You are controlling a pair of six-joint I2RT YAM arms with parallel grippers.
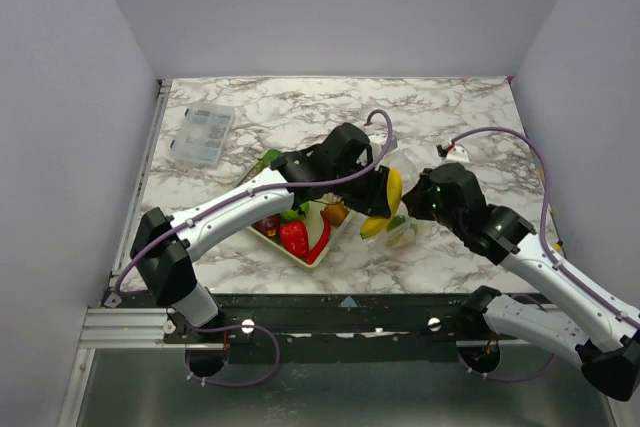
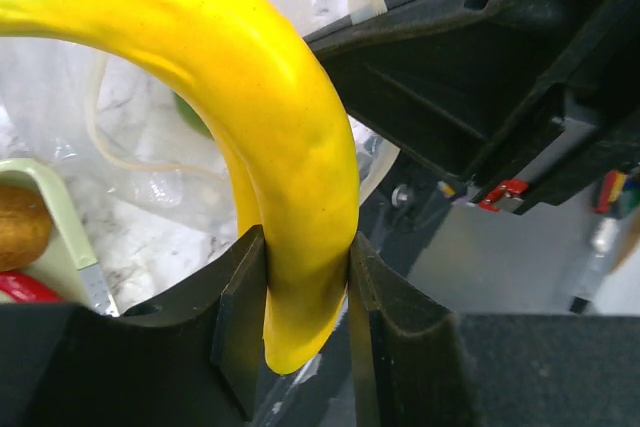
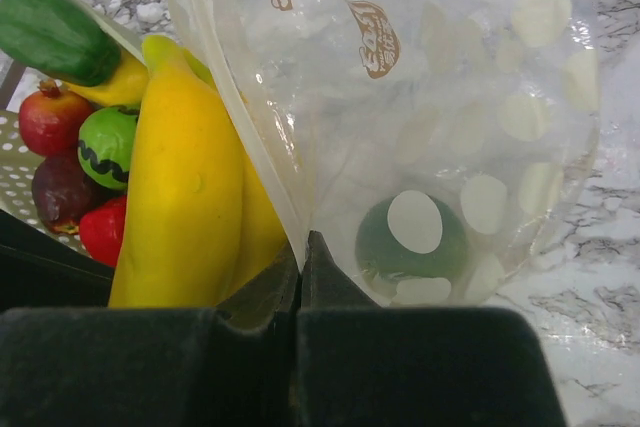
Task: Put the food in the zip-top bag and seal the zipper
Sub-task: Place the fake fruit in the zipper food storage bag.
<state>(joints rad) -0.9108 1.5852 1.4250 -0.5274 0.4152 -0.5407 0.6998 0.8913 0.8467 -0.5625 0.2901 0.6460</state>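
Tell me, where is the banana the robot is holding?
Top view: the banana sits mid-table in the left tool, between the basket and the bag.

Plain pale grey walls on three sides — white, grey-veined marble-patterned table, evenly lit

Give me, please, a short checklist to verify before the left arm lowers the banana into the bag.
1. Left pincer clamps the banana: ok.
2. Right pincer shut on the zip-top bag edge: ok.
3. Bag mouth open wide enough: cannot tell.
4. Banana tip past the mouth edge: cannot tell.
5. Space inside, only one green round toy visible at the bottom: ok.
6. Basket emptied of food: not ok, several pieces lie in it.
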